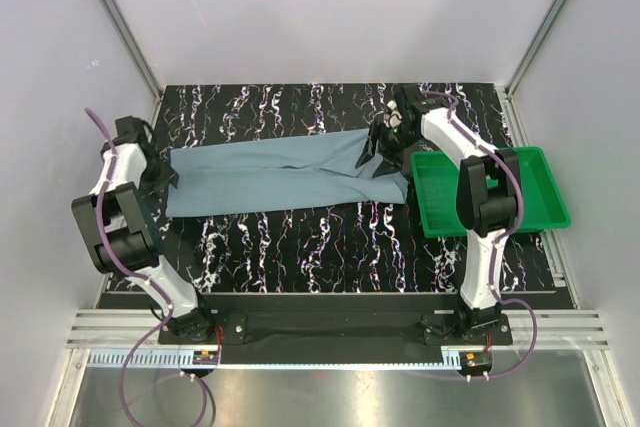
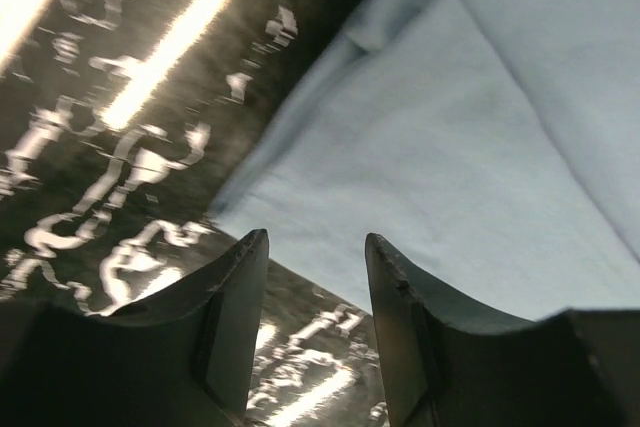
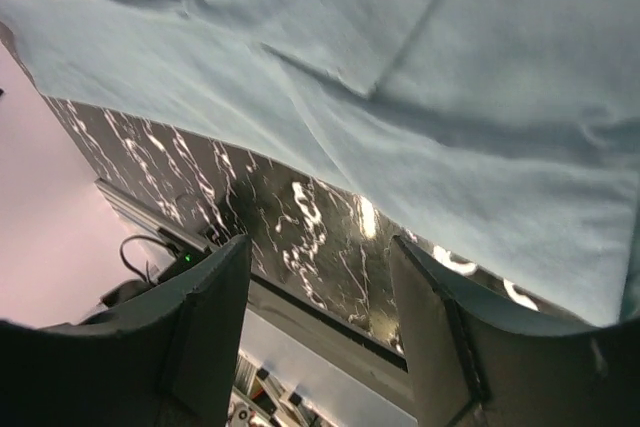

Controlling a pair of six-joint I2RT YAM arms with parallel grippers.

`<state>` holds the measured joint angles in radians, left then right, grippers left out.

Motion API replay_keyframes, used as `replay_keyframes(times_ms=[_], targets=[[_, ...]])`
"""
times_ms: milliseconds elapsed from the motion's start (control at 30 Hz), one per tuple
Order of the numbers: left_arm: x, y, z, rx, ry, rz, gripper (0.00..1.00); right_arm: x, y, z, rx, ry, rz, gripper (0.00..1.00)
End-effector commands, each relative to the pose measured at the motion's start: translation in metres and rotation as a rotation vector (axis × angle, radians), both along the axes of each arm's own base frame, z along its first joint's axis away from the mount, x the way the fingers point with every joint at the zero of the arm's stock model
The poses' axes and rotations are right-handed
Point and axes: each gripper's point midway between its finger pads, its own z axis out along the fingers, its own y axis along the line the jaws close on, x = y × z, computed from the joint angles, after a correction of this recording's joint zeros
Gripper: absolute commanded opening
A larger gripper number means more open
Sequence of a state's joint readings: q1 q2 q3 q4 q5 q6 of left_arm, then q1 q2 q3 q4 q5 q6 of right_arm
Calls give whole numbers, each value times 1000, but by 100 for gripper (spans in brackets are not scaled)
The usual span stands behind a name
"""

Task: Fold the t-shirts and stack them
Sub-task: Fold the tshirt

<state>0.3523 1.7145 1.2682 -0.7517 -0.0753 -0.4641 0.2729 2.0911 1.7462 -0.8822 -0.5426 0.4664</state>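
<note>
A dusty blue-grey t-shirt (image 1: 270, 172) lies stretched out left to right across the black marbled table (image 1: 300, 247), folded into a long band. My left gripper (image 1: 165, 175) is at the shirt's left end. In the left wrist view the left gripper (image 2: 318, 237) is open, with bare table between its fingers and the t-shirt (image 2: 450, 147) edge just past their tips. My right gripper (image 1: 375, 152) hovers over the shirt's right end. The right wrist view shows the right gripper (image 3: 320, 242) open and holding nothing, the t-shirt (image 3: 450, 97) lying beyond it.
A green plastic tray (image 1: 540, 197) stands at the right edge of the table, just right of the shirt's end, and the right arm reaches past it. White enclosure walls close in on the left, right and back.
</note>
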Motion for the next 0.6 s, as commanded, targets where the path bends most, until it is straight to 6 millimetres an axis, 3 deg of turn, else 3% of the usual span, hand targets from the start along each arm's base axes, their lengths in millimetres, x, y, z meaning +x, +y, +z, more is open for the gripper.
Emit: replay_keyframes(times_ms=[0, 33, 167, 433, 567], targets=[[-3, 24, 2, 44, -21, -64, 49, -6, 3, 42, 69, -159, 55, 64], [-2, 28, 3, 54, -36, -66, 50, -14, 1, 32, 68, -133, 59, 64], [4, 36, -7, 43, -56, -117, 50, -24, 3, 25, 91, -112, 90, 64], [14, 21, -31, -69, -100, -218, 50, -25, 4, 45, 110, -158, 137, 64], [6, 19, -42, -75, -63, -214, 50, -27, 2, 44, 107, -153, 143, 63]])
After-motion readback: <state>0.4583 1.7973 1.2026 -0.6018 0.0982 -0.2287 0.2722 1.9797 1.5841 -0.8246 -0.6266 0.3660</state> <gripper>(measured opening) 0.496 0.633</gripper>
